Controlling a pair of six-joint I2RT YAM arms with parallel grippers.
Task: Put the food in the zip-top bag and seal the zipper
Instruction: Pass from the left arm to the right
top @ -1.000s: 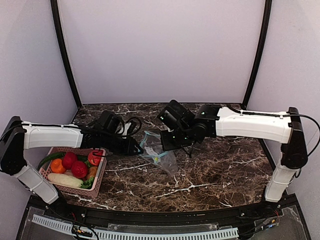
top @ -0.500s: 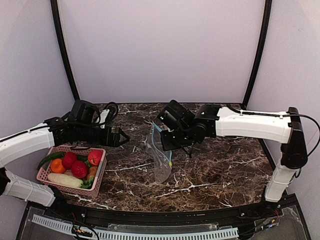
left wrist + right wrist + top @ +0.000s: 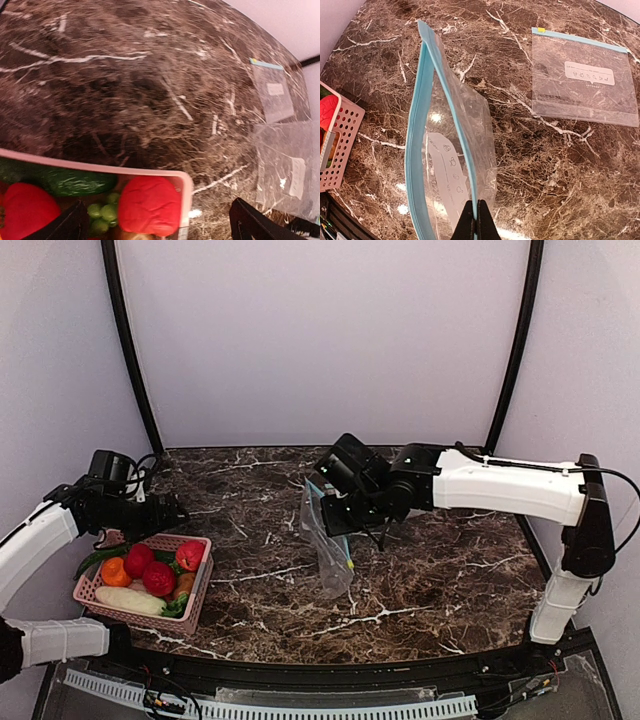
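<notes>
The zip-top bag (image 3: 326, 545) hangs upright over the table's middle with its mouth parted. My right gripper (image 3: 338, 518) is shut on one lip of the teal zipper (image 3: 416, 150), pinching it at the bottom of the right wrist view (image 3: 476, 222). The food lies in a pink basket (image 3: 204, 575) at the near left: a red pepper (image 3: 149, 205), a dark green piece (image 3: 75, 181), round red ones (image 3: 158, 578) and a long pale piece (image 3: 128, 600). My left gripper (image 3: 176, 512) is open and empty above the basket's far edge, its fingertips (image 3: 249, 224) straddling the pepper.
A second, identical clear bag (image 3: 582, 80) lies flat on the marble behind the held one, also seen in the left wrist view (image 3: 272, 92). The basket (image 3: 342, 137) stands to the left of the held bag. Black frame posts rise at the back corners.
My left gripper opened, let go of the bag and drew back left to above the basket. The bag now hangs from the right gripper alone and has swung upright.
</notes>
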